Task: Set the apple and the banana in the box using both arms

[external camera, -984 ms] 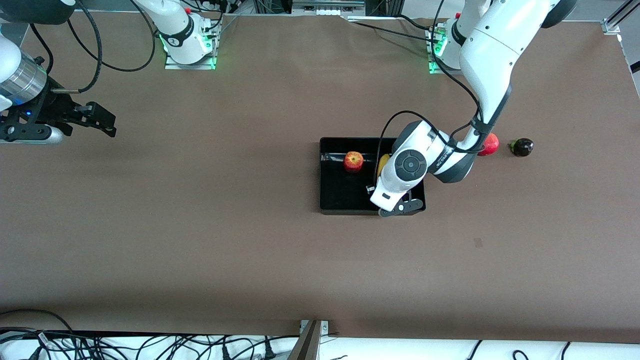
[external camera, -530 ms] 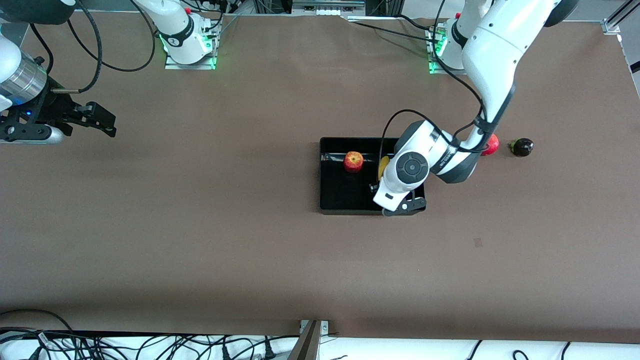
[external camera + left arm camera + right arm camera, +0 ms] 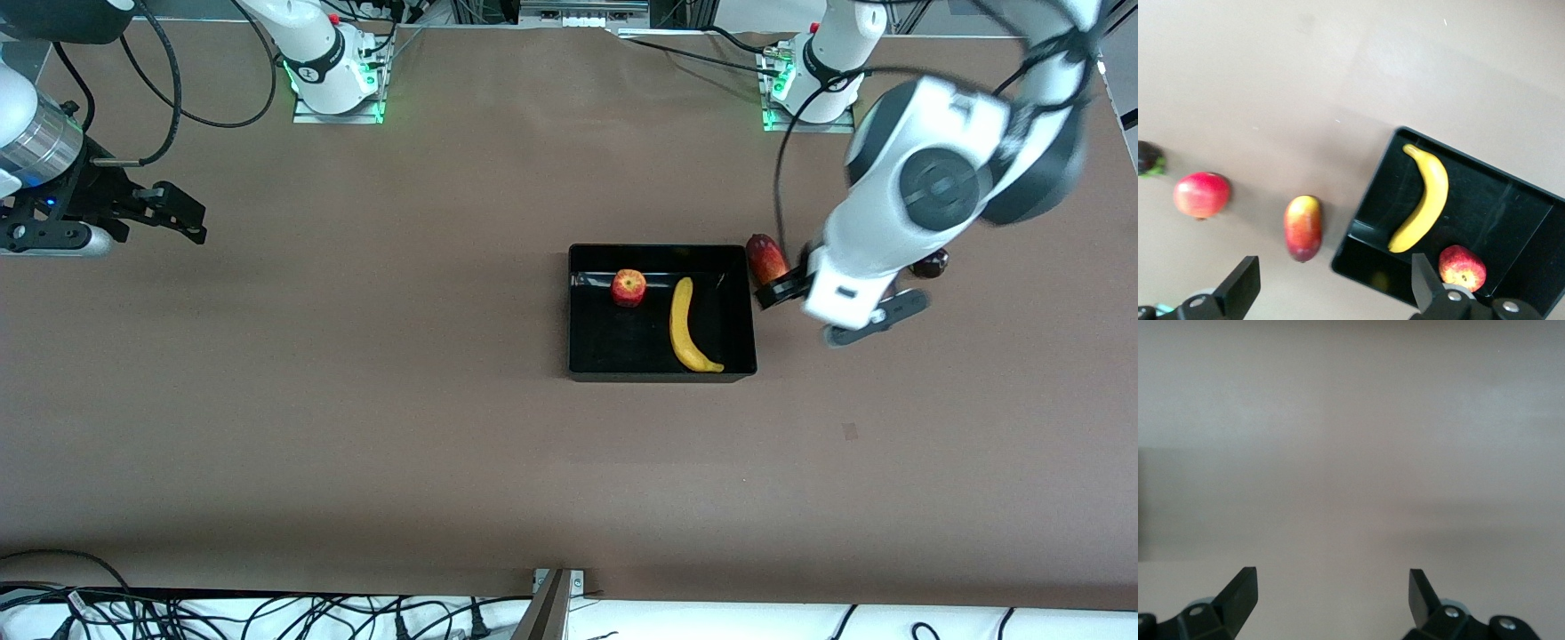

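Observation:
The black box (image 3: 613, 347) stands mid-table. The apple (image 3: 629, 287) and the banana (image 3: 689, 324) lie inside it, apart from each other. My left gripper (image 3: 827, 311) is open and empty, up in the air over the table just beside the box, toward the left arm's end. In the left wrist view the banana (image 3: 1425, 200) and the apple (image 3: 1462, 268) show in the box (image 3: 1498, 207), with my left gripper (image 3: 1333, 290) open. My right gripper (image 3: 169, 218) waits open and empty over bare table at the right arm's end; the right wrist view (image 3: 1331, 593) shows only table.
A red-yellow mango (image 3: 766, 258) lies a little apart from the box's outer side toward the left arm's end. A dark fruit (image 3: 932, 262) lies farther that way, partly hidden by the left arm. The left wrist view also shows the mango (image 3: 1303, 227), a pinkish-red pomegranate (image 3: 1201, 195) and the dark fruit (image 3: 1148, 159).
My left gripper has risen out of the box and swung toward the left arm's end, leaving the banana lying in the box. The right arm has not moved.

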Robot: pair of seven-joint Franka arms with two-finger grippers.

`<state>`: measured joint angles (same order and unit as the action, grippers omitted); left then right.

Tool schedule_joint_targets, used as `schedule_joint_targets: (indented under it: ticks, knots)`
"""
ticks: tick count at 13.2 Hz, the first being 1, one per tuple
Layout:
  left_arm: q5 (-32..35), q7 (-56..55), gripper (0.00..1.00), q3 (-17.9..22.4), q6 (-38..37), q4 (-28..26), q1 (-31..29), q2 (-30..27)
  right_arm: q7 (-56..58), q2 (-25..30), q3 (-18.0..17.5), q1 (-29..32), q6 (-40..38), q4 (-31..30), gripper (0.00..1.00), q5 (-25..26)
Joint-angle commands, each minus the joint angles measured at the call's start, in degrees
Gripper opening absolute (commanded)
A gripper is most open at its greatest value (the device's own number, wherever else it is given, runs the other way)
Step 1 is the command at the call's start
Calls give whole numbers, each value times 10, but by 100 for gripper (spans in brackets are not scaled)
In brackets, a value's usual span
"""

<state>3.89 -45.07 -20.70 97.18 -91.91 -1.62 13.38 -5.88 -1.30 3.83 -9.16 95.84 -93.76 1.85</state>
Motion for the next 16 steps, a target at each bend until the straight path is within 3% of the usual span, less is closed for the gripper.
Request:
schedule_joint_targets:
  ticks: [1,5,7,13,16]
  knots:
    - [-23,101,100,13,-51,-24,-41,-84,0,-2,-1,0,-1,7,100,4]
    - [-36,347,100,147,-127,-21,-42,-176,0,-2,-1,0,-1,7,100,4]
    - [-36,431,100,184,-129,-19,-46,-192,0,-2,-1,0,-1,7,100,4]
    - [-59,442,100,156,-129,8,-56,-198,0,-2,-1,0,-1,7,100,4]
    - [-58,428,100,160,-129,15,-29,-200,0,-2,-1,0,-1,7,100,4]
